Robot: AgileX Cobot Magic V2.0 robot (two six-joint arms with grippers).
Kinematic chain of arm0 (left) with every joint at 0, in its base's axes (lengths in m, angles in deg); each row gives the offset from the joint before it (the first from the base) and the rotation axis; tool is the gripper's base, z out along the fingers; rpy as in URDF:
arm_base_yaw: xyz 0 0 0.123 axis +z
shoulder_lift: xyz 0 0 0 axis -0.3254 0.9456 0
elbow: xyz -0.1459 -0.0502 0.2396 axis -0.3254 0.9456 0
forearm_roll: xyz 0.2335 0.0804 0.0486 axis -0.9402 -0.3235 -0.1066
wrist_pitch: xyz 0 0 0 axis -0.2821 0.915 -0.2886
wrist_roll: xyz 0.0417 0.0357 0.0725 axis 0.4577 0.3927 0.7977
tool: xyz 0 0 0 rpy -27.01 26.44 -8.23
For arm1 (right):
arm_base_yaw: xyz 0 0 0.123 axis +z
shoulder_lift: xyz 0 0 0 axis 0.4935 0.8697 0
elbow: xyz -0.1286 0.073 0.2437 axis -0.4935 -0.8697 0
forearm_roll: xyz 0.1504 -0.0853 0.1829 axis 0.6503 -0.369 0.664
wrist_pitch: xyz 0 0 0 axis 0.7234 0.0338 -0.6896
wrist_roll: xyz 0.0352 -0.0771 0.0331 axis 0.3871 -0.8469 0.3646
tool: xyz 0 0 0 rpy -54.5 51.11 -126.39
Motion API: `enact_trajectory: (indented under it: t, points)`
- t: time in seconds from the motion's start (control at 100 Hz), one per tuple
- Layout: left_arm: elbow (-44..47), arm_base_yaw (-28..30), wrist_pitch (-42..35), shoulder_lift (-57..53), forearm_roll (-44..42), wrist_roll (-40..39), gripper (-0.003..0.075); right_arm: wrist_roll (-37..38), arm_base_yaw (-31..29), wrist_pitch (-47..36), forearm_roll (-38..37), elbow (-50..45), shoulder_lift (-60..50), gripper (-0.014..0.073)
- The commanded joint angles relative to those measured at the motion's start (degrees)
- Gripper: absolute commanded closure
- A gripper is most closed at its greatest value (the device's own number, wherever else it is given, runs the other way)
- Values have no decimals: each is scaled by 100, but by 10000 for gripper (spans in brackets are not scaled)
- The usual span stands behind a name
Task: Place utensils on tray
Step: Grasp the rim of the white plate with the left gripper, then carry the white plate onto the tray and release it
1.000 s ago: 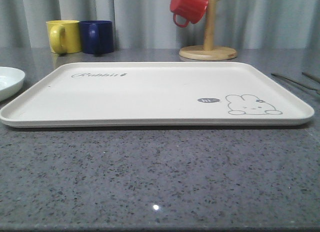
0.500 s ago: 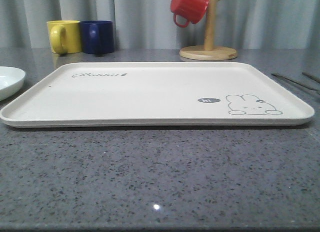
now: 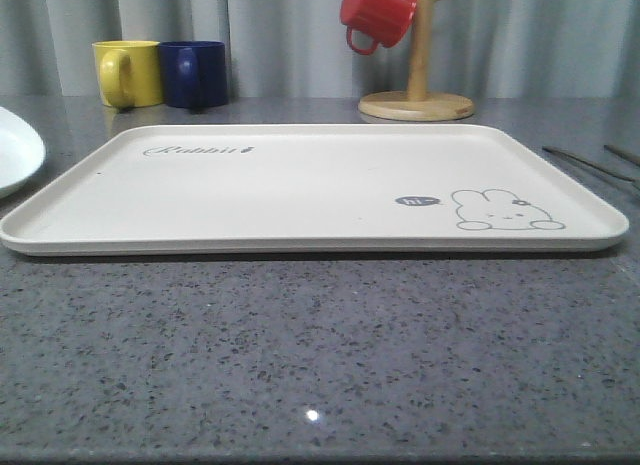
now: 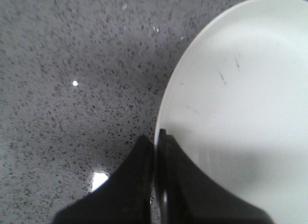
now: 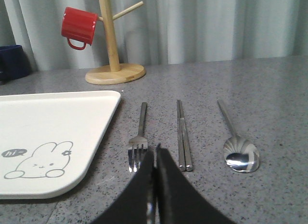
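Left tool (image 4: 156, 137) clamped on plate (image 3: 15, 155) rim; plate has shifted left and tilted up since earlier. Right tool (image 5: 155, 154) pinched closed on nothing, near fork (image 5: 140, 139). Tray (image 3: 300, 243) unchanged.

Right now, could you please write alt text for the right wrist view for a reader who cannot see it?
A silver fork, a pair of metal chopsticks and a spoon lie side by side on the grey speckled counter beside the cream rabbit tray, with the right gripper shut just short of the fork. Behind stands a wooden mug stand holding a red mug.
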Motion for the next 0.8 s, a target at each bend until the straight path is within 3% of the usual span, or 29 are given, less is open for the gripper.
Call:
enact_trajectory:
  t: [0.0, 0.26, 0.79]
  points:
    - [-344, 8, -131, -372, 274, 136, 739, -37, -39, -470, -77, -21, -99, 662]
    - [-999, -237, 317, -394, 1800, 1113, 739, -37, -39, -470, -77, -21, -99, 662]
    - [-1748, -2168, 432, 1079, 1896, 1114, 739, -37, -39, -470, -77, -21, -99, 662]
